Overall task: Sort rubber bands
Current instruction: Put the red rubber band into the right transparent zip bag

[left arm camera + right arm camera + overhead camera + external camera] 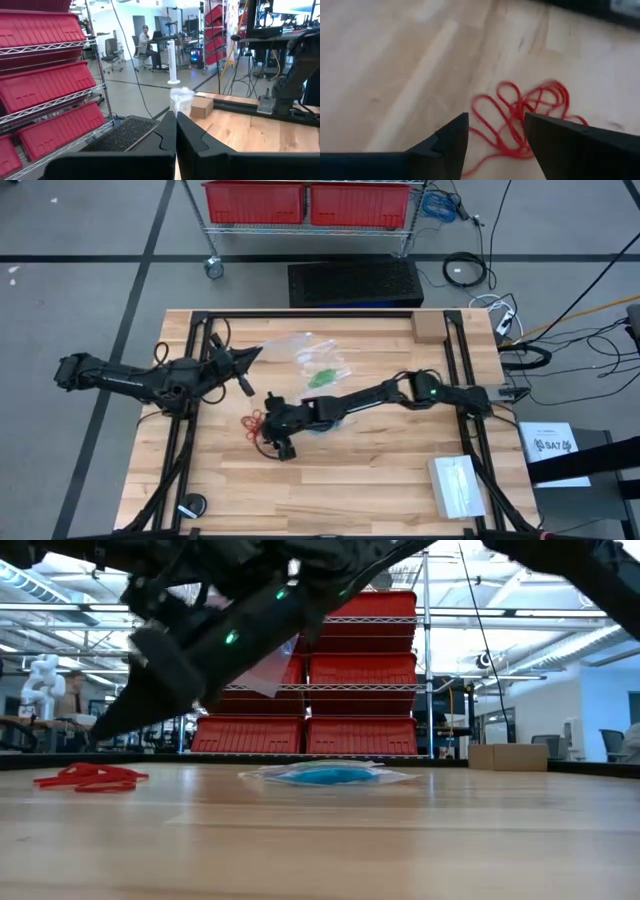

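The right gripper (495, 135), its fingers spread apart, hangs just over the red rubber bands (520, 125) on the table (385, 65).

My four views
Overhead looks straight down; low looks level across my table (340, 480); both share the red rubber bands (252, 423).

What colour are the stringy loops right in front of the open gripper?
Red. The rubber bands show best in the right wrist view, just ahead of the right gripper.
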Controlling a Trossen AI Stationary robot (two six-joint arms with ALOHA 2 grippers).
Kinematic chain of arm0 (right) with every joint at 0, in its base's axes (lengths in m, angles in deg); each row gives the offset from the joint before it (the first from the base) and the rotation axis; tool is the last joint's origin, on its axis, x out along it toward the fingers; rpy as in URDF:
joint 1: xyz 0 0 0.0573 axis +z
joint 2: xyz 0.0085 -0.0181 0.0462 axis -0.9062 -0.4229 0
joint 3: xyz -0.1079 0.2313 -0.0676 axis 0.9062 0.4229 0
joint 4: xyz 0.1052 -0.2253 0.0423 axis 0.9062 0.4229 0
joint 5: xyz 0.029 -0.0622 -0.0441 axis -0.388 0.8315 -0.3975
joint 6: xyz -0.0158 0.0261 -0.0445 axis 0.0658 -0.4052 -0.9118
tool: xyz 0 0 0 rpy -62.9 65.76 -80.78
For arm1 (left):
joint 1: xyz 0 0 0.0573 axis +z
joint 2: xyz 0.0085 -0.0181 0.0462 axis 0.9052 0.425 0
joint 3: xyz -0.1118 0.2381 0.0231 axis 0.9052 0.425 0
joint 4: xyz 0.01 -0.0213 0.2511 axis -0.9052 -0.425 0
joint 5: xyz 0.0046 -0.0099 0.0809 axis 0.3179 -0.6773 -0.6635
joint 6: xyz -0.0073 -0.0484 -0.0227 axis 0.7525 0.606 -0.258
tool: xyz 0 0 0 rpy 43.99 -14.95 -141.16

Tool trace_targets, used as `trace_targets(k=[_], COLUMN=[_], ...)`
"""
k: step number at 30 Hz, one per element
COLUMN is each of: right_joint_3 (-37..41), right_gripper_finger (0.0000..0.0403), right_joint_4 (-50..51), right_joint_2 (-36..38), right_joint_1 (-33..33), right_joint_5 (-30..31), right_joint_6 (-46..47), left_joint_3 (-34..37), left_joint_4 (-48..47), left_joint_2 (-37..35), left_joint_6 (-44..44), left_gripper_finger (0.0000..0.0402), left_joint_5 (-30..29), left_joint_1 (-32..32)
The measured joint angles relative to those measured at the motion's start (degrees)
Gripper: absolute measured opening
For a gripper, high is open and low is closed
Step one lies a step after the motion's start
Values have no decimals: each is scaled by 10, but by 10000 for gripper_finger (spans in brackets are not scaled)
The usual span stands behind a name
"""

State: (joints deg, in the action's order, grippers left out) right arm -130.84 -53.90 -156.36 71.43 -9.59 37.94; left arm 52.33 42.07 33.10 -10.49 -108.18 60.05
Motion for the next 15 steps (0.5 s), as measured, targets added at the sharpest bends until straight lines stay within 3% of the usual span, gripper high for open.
trace_targets(k=[8,15], right_joint_3=[-64,-64], right_gripper_finger=[138,17], right_joint_4=[43,61], right_joint_2=[-55,-54], right_joint_1=[-5,-6], right_joint_5=[2,4], right_joint_6=[-3,-12], left_joint_3=[0,0], left_joint_4=[-16,-22], left_joint_2=[-7,-12], left_joint_6=[0,1], left_gripper_finger=[0,0], left_joint_5=[-1,-1], left_joint_1=[0,0])
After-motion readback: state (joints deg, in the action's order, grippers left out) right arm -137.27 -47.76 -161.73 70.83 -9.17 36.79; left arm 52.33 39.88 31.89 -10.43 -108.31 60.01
